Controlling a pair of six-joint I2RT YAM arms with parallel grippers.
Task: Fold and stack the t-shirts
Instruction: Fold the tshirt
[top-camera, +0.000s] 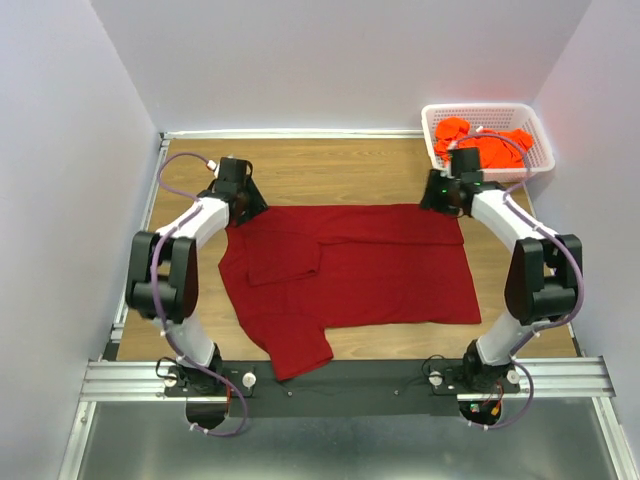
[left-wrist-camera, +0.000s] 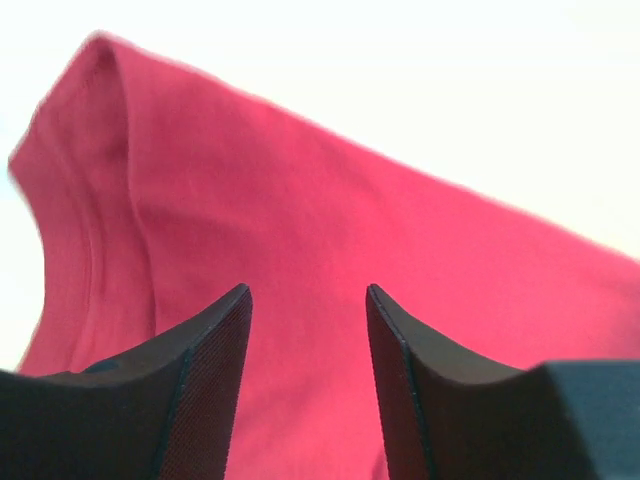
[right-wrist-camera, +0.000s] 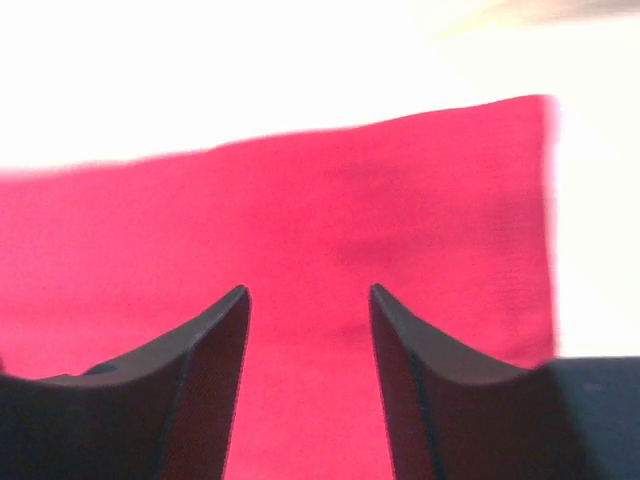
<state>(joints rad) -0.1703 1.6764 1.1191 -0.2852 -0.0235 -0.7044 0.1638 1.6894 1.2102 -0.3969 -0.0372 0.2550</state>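
Observation:
The maroon t-shirt lies spread on the wooden table, its far edge folded over and one sleeve hanging toward the near edge. My left gripper is open right above the shirt's far left corner; the cloth fills the gap between its fingers. My right gripper is open right above the far right corner, with red cloth between and under its fingers. Orange t-shirts lie crumpled in the white mesh basket at the far right.
The wooden table shows bare behind the shirt. White walls close in on the left, back and right. A metal rail runs along the near edge by the arm bases.

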